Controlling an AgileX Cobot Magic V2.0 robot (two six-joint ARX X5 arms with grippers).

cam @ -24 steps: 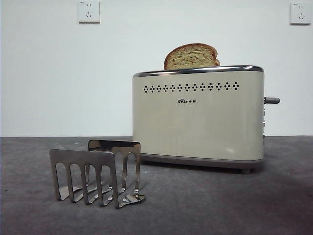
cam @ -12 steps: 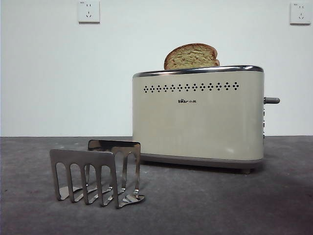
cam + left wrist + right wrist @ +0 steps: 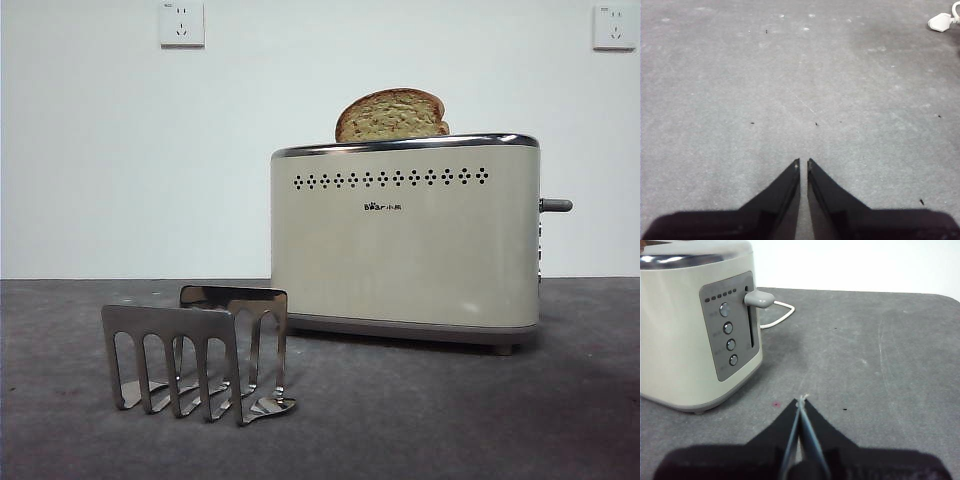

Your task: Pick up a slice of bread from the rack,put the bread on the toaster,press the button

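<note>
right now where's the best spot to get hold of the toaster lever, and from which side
Take the grey lever knob: it juts sideways from the toaster at its narrow control end, at the top of its slot. Come from above on that end, where the right gripper, jaws shut, is nearest; probably press down, not pinch.

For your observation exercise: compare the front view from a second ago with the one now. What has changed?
Nothing visibly changed. The slice of bread still stands in the toaster, the lever is still up, and the rack is still without bread.

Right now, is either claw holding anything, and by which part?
Nothing is held. The left claw and right claw are both shut on nothing above the table; the slice of bread sits in the toaster.
</note>
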